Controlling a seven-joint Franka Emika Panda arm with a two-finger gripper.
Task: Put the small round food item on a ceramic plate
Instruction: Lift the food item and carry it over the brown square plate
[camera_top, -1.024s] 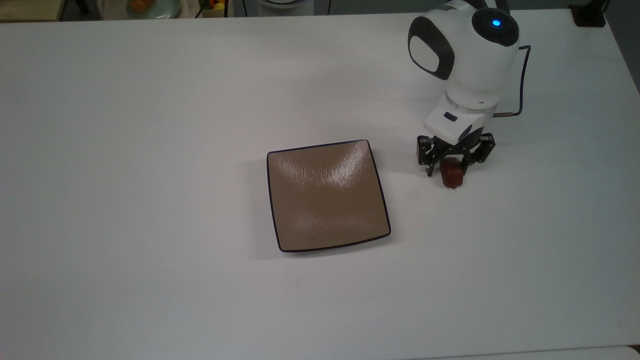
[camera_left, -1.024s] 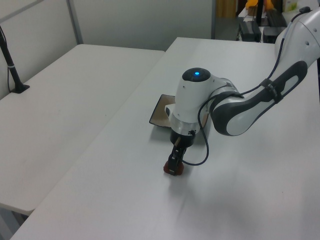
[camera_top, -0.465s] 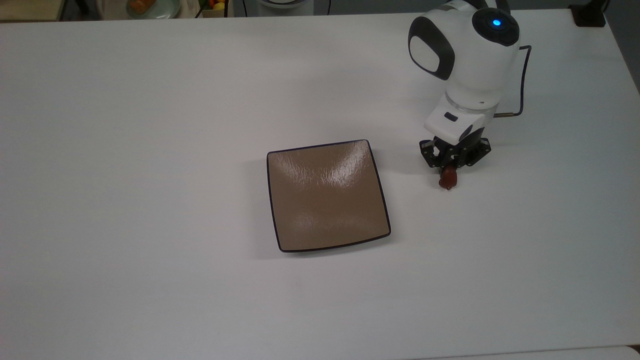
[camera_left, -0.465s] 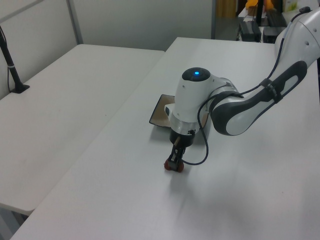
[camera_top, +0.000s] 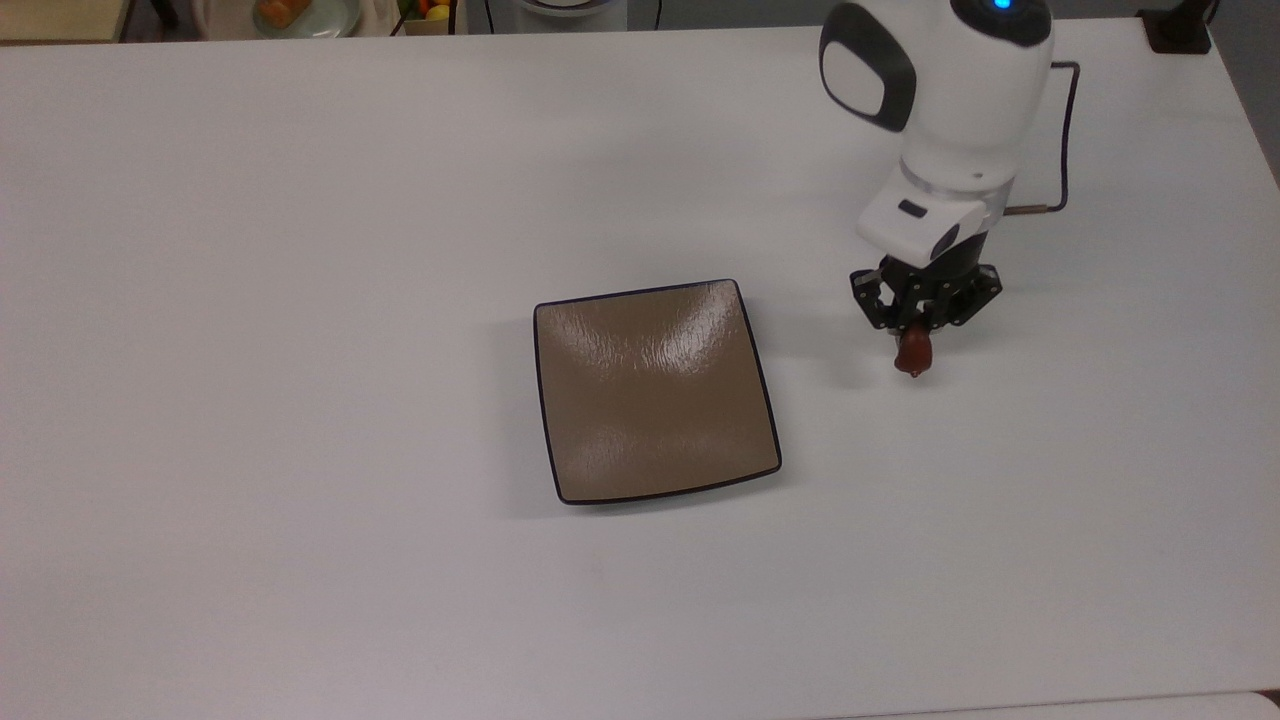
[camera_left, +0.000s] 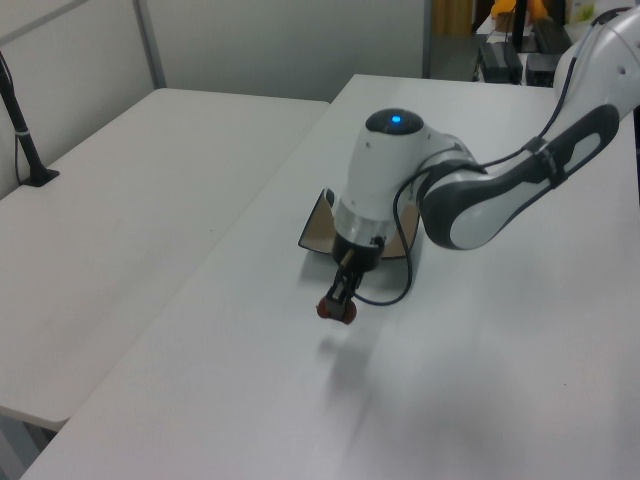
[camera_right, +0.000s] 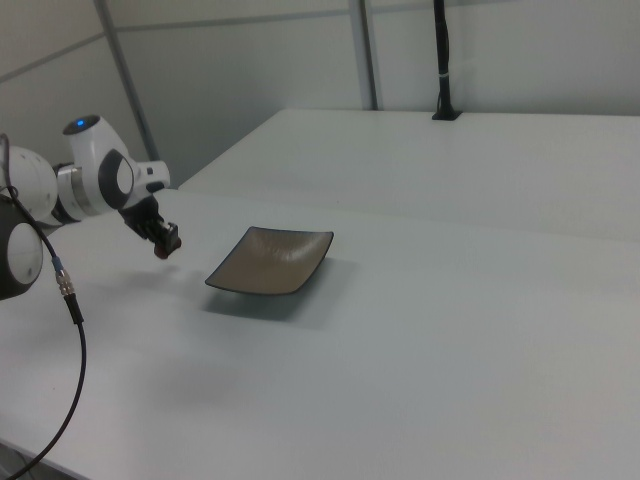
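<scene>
Between the jaws of the gripper (camera_top: 917, 335), the small sausage piece (camera_top: 912, 355) is pinched across its middle, its dark reddish-brown body sticking out on both sides of the black fingertips. A second ago the jaws stood spread around it while it sat on the table (camera_top: 300, 300); half a second ago they had closed on it; now the arm has risen, and the left view shows the sausage piece (camera_left: 334, 310) clear of the white surface with its shadow apart from it below. So the pick seems to be done and the lift under way.

Toward the top view's left lies the square tan plate (camera_top: 655, 390) with its thin navy rim, bare and unmoved across all three moments. The gripper and its load hang near the plate's right edge in the top view, but not over it. In the right view the gripper (camera_right: 164, 240) hangs at the right view's left of the plate (camera_right: 270, 262), higher than its rim.

What remains, by my reading, is a short carry sideways until the piece is above the plate's middle, then a lowering and release. The piece is small and glossy, so it might slip or roll when let go.
</scene>
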